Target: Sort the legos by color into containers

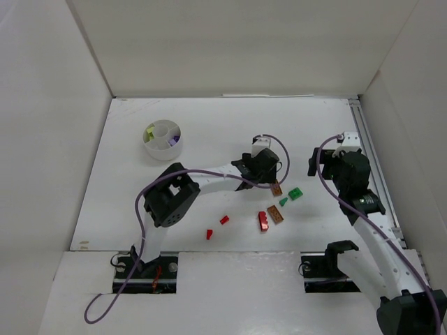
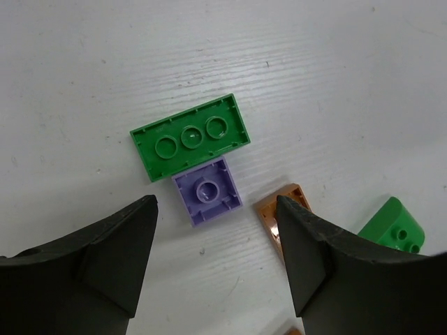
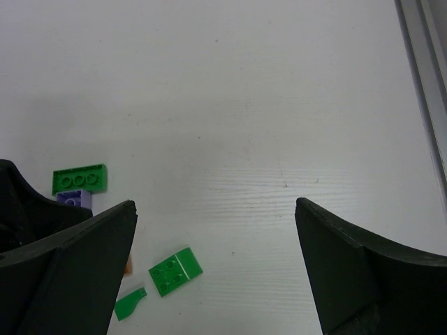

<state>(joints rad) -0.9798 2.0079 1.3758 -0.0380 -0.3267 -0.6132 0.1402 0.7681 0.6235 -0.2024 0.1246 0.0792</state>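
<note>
Left fingers held apart, nothing gripped; purple brick straddled between them, likely lined up for pick. Green plate touching brick's far side. Right fingers parted, idle. White cup well apart from both.

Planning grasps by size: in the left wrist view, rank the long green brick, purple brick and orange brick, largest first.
1. Long green brick.
2. Purple brick.
3. Orange brick, unsure: the left claw hides part of it.
</note>
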